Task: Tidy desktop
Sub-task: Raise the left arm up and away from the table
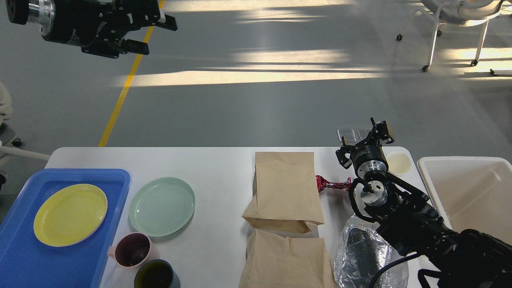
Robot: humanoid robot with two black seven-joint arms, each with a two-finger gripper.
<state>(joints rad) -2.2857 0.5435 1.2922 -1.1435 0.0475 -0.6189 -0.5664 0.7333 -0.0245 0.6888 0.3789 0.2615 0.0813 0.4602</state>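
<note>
The white desktop (224, 168) carries a pale green plate (162, 206), a pink cup (132, 250), a dark green cup (156, 275), two brown paper bags (287, 186) (287, 260), a red wrapper (330, 184), a crinkled silver bag (362, 252) and a small cream disc (399, 163). My left gripper (154, 34) hangs open and empty high over the floor, far above the table's left end. My right gripper (379, 130) hovers at the far right edge beside the cream disc; it is seen from behind, with its two fingers standing open.
A blue tray (24, 264) at the left front holds a yellow plate (70, 214). A deep off-white bin (472, 192) stands beyond the table's right end. My right arm lies over the silver bag. A chair (456, 16) stands far back right.
</note>
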